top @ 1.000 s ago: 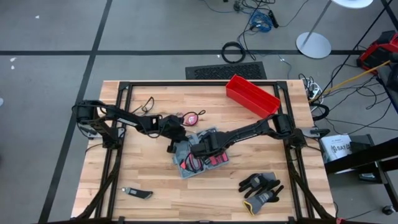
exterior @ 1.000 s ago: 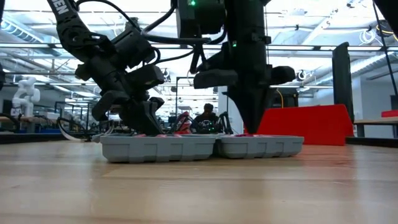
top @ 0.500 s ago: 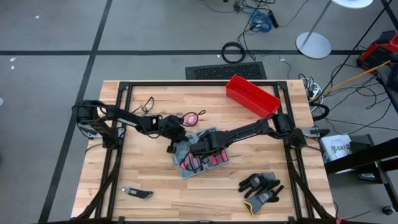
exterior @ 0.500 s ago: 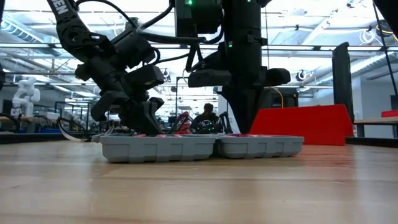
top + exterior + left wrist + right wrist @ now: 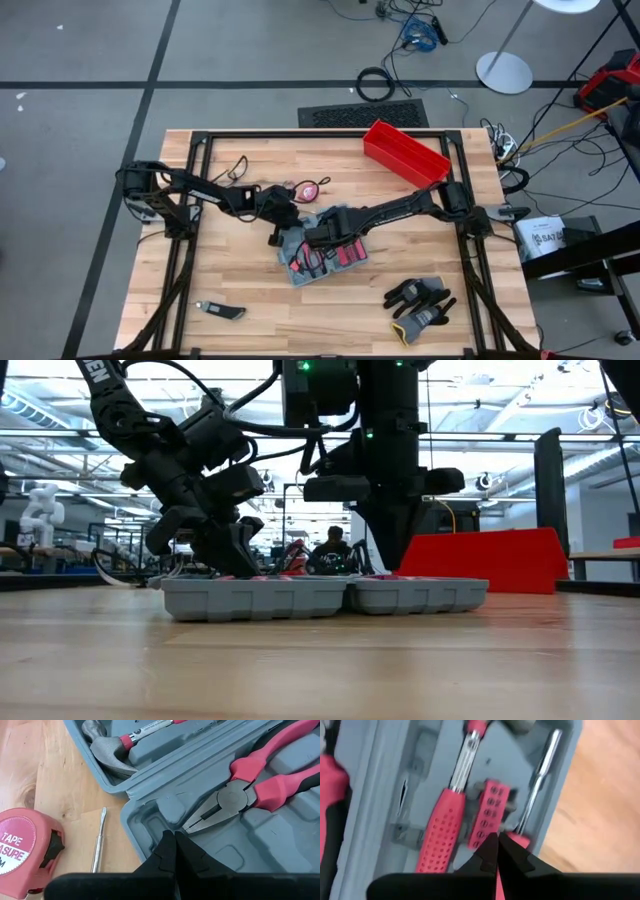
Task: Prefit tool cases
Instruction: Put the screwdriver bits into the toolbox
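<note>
The grey-blue tool case [image 5: 292,243] lies open and flat on the wooden table, both halves [image 5: 320,597] up. Its grey moulded inside holds red-handled pliers [image 5: 260,785], a hammer [image 5: 112,752], a red-handled screwdriver [image 5: 445,825] and a red bit strip [image 5: 487,815]. My left gripper [image 5: 174,837] is shut, tips down in the half with the pliers, just beside the pliers' nose. My right gripper [image 5: 496,839] is shut and points steeply down into the other half, between the bit strip and a thin metal shaft [image 5: 540,775]. My left gripper presses its shut fingertips on the moulded grey inside [image 5: 165,810] of the case, next to the pliers' nose, slanting down from the table's left. The case lies flat on the table. My right gripper has its shut tips down at the lower end of the red bit strip [image 5: 481,836], coming from above. The fingers themselves hide the spot, so I cannot tell whether they touch it.
A pink tape measure [image 5: 308,190] and a loose metal bit [image 5: 98,840] lie just beyond the case's far left corner. A red bin [image 5: 405,152] stands at the far right, black gloves [image 5: 420,300] near right, a small dark tool [image 5: 222,311] near left.
My right gripper has edged a little toward the table's left edge over the case, staying shut and pointing down. The case and my left gripper have kept still.
</note>
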You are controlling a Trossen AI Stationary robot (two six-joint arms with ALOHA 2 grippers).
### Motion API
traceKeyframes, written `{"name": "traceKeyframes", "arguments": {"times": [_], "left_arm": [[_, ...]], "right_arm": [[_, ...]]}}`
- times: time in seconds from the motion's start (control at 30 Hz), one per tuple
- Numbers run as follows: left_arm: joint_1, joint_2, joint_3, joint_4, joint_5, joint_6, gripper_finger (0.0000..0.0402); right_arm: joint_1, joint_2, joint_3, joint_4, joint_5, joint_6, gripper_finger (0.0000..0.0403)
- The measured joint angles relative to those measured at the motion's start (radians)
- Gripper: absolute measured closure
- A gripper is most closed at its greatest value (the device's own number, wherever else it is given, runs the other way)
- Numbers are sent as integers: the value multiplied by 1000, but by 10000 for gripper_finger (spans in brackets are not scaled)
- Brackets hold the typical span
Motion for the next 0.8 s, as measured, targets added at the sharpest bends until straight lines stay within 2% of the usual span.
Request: {"name": "traceKeyframes", "arguments": {"times": [0.6, 0.8], "left_arm": [[0, 0, 0, -1, 0, 0, 402], [0, 0, 0, -2, 0, 0, 402]], "right_arm": [[-60, 2, 16, 104, 12, -114, 403], [-59, 39, 17, 98, 12, -124, 403]]}}
